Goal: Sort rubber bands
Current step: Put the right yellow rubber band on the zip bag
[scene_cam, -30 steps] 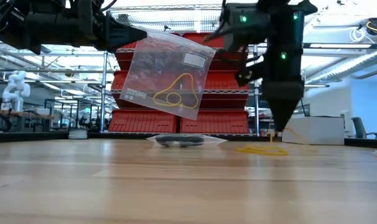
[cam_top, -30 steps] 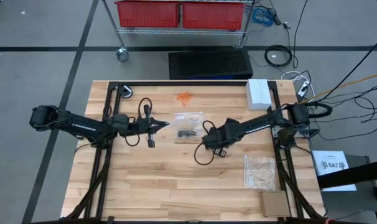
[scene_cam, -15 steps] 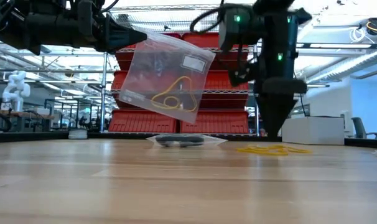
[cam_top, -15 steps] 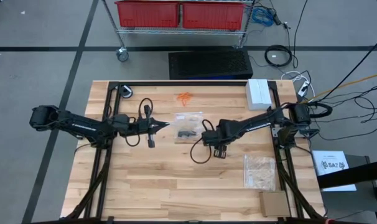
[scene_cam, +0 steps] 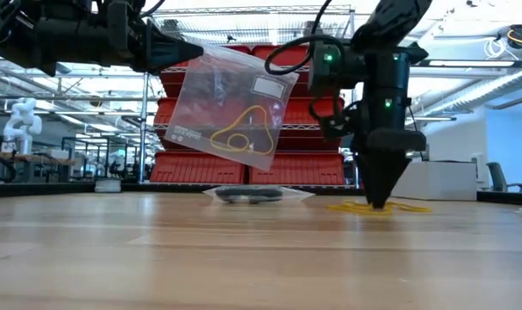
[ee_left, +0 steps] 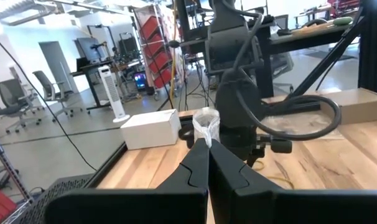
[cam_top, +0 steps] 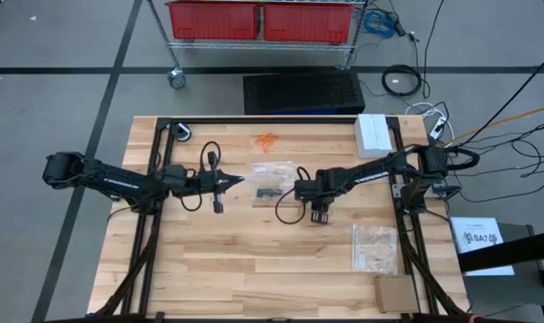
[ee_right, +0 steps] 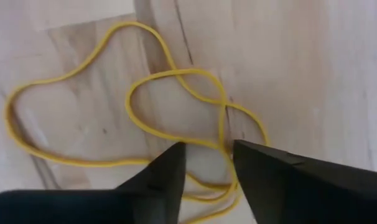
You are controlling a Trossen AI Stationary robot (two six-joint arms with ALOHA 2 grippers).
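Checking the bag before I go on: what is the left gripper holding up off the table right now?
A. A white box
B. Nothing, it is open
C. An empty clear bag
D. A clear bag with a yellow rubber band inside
D: in the low view the left gripper pinches a corner of the clear bag, which hangs above the table with a yellow rubber band inside.

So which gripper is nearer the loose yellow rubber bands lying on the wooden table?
Right. The right gripper points down onto the yellow rubber bands, its fingers straddling a strand. The left gripper holds a clear plastic bag in the air, well off to the side.
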